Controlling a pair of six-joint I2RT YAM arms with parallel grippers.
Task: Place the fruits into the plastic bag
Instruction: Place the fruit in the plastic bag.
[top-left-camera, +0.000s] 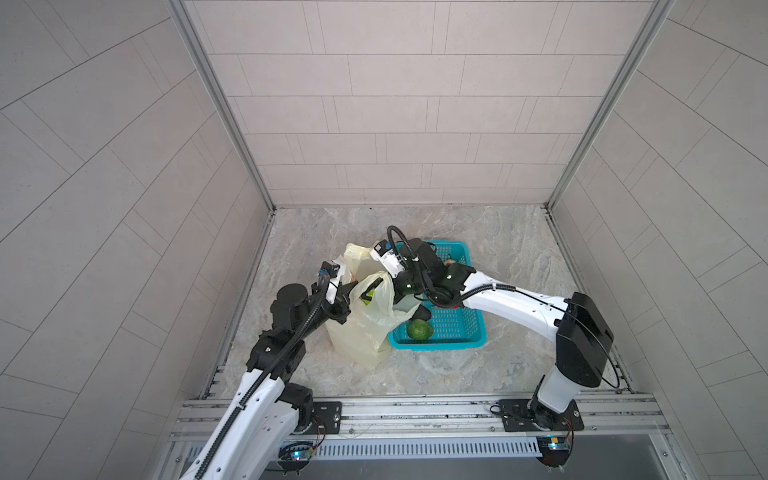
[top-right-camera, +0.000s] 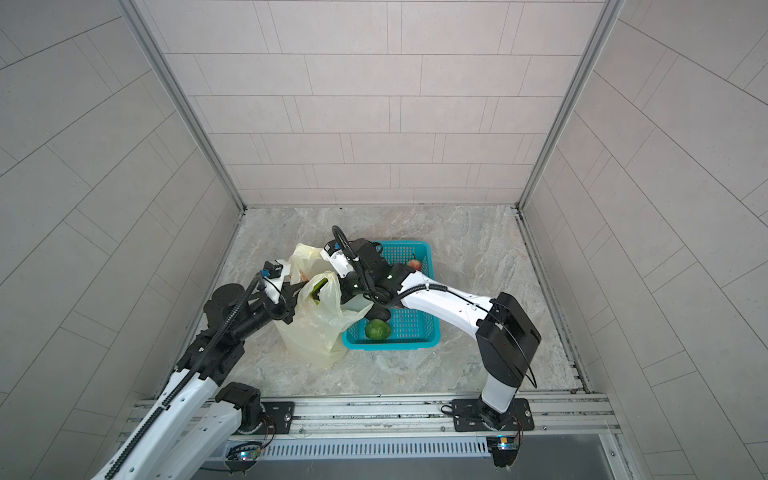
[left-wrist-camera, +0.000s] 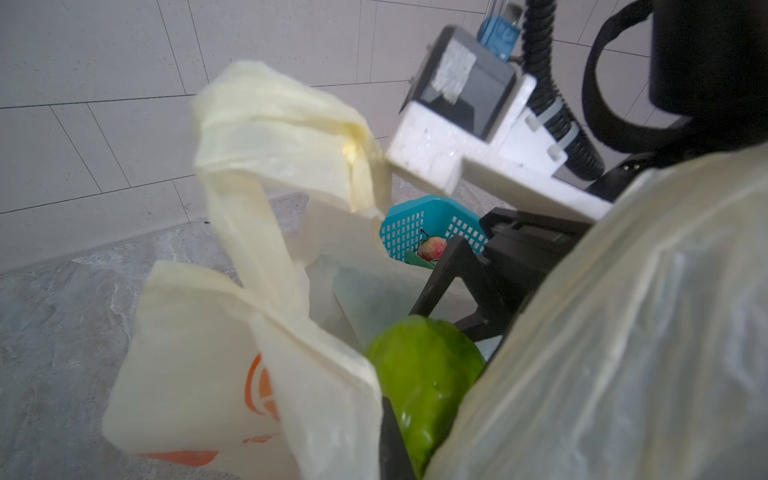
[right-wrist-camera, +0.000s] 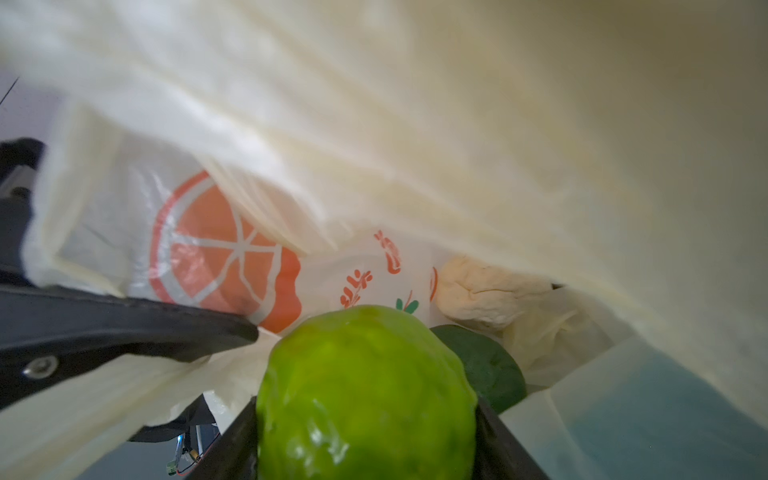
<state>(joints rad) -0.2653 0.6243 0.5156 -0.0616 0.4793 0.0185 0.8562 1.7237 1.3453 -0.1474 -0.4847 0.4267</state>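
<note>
- The right gripper (right-wrist-camera: 365, 436) is clamped on the bumpy light green fruit (right-wrist-camera: 365, 382), one black finger on each flank. The fruit looks a little longer than it is wide, with its long way running out along the fingers.
- Gripper and fruit sit inside the mouth of the plastic bag (top-left-camera: 361, 332), with pale film draped over and around them.
- The drop turns on what lies ahead of those fingertips: a dark green fruit (right-wrist-camera: 486, 365) rests in the bag just past the held one and lower down, close to touching it. I'd judge a release here lands the light green one against it.
- The left gripper (top-right-camera: 300, 287) is pinched tight on the bag's film near the rim, holding the mouth open just beside the right gripper's fingers.
- Behind the right wrist stands the teal basket (top-left-camera: 436, 344), touching the bag. It holds a green fruit (top-left-camera: 419, 330), a blackish oval (top-left-camera: 423, 312) beside that, and a red-pink fruit (top-right-camera: 413, 264) at the far end. The right arm reaches over the basket's middle and far part, so it is the nearer one.
- Everything stands on a grey marbled tabletop (top-left-camera: 498, 257), walled on three sides by pale tiled panels (top-left-camera: 374, 124), with open room around bag and basket.
</note>
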